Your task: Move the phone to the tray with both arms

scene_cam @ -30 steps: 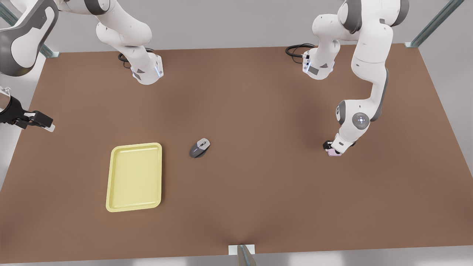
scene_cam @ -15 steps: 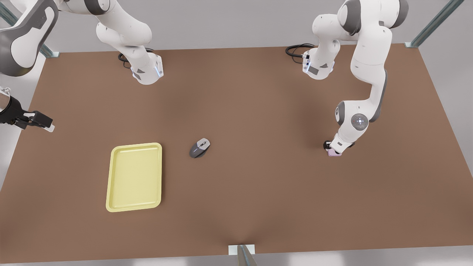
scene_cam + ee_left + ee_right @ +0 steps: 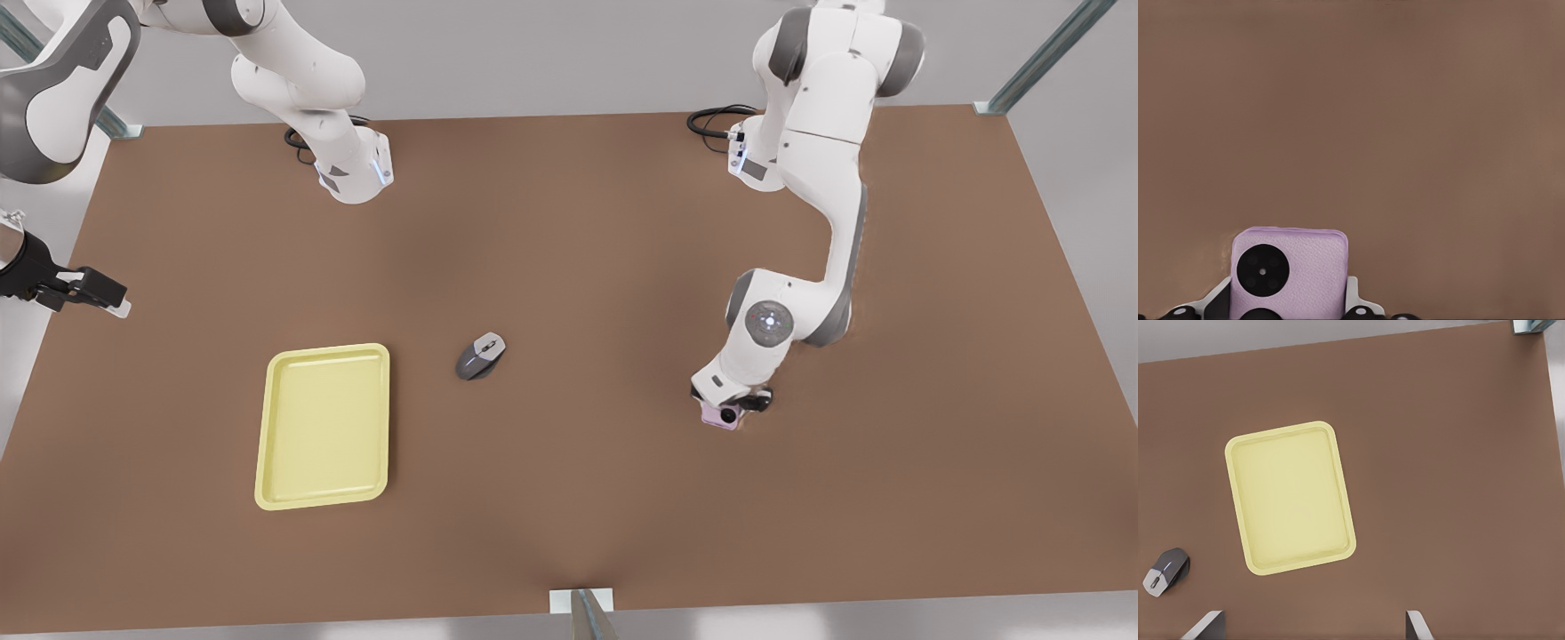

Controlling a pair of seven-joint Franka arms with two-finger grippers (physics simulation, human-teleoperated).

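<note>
The phone [image 3: 717, 414] is clamped by the left gripper [image 3: 731, 411]; at its nine o'clock, a grey mouse [image 3: 481, 356] is set before the tray [image 3: 325, 425]. The right gripper [image 3: 89, 291], fingers apart, waits.

left gripper [image 3: 731, 411] | carried phone [image 3: 717, 415] (clamped between fingers) toward tray [image 3: 325, 425] | off table

I've got a brown table [image 3: 569, 498] spread across the whole workspace; on it sits a grey computer mouse [image 3: 481, 356], lying at a slant, its paler end pointing toward the far edge; from the right wrist view I see the same mouse [image 3: 1165, 571] resting flat on the brown surface; two coils of black cable [image 3: 716, 120] lie at the far edge; metal frame posts [image 3: 1049, 53] stand at the far corners; a small pale bracket [image 3: 581, 602] sits on the near edge; grey floor surrounds the table.
</note>
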